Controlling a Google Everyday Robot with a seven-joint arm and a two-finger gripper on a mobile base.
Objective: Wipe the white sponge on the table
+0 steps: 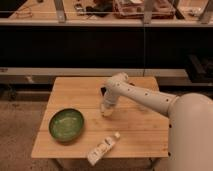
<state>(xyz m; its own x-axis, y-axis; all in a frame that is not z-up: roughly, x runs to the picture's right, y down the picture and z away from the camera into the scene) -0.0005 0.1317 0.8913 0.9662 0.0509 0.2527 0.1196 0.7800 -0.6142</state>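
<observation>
The claw [106,106] reached down to the middle of the desk [140,125], with what looked like a pale sponge [105,111] at its tip. A green bowl [66,124] sat nearby. A white bottle [102,148] lay by the front edge, apart from both.

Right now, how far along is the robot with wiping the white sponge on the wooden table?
Done, it seems: the small off-white sponge sits at the tip of the gripper, not lying loose. In hand: the gripper points down near the middle of the light wooden planked table, right of the round green bowl, so wiping looks underway. Left: how much tabletop remains cannot be told.
</observation>
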